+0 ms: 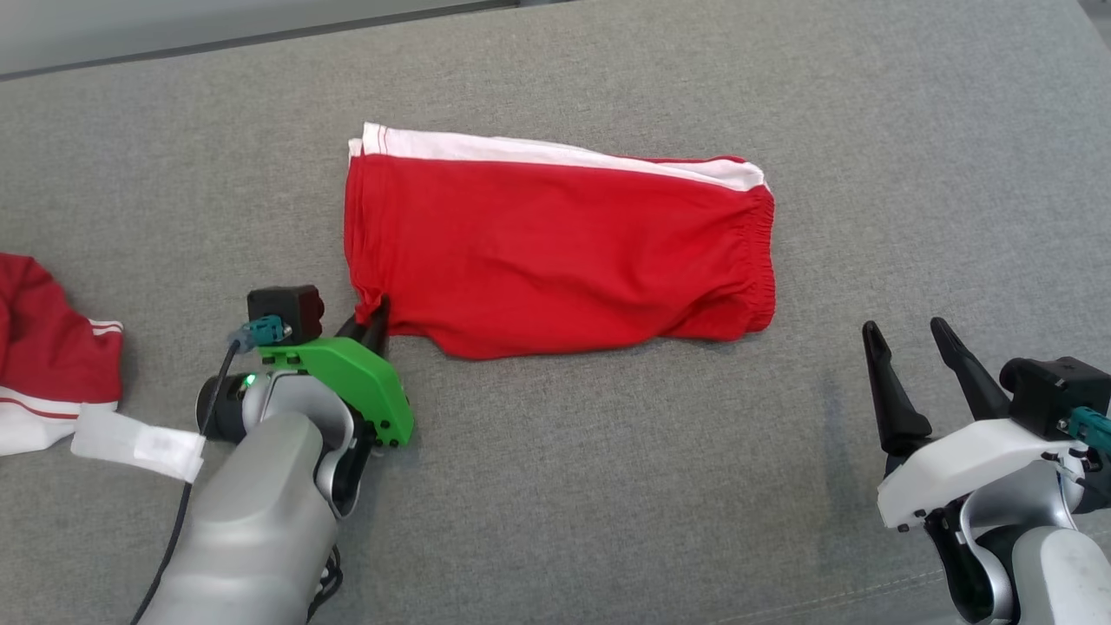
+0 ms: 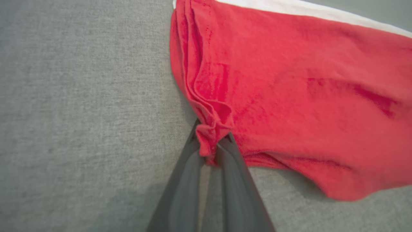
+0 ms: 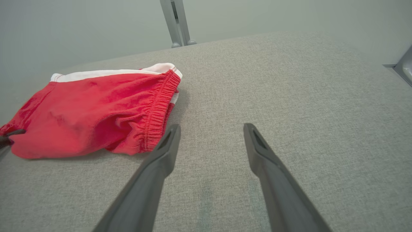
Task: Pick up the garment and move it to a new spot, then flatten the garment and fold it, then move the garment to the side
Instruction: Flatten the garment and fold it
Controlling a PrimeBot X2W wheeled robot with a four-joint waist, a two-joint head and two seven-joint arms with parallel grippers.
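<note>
Shorts of red cloth, the garment, lie folded flat in the middle of the grey cloth surface, with a white stripe along the far edge and the gathered waistband at the robot's right end. At the near left corner of the garment sits the left gripper, its two dark fingers clenched on a bunched fold of red hem, which the left wrist view shows pinched between the tips. Well apart, off the near right side, the right gripper hangs over bare grey surface with its jaws spread wide and nothing between them, just short of the waistband. A second red-and-white garment lies at the far left, apart from the shorts
</note>
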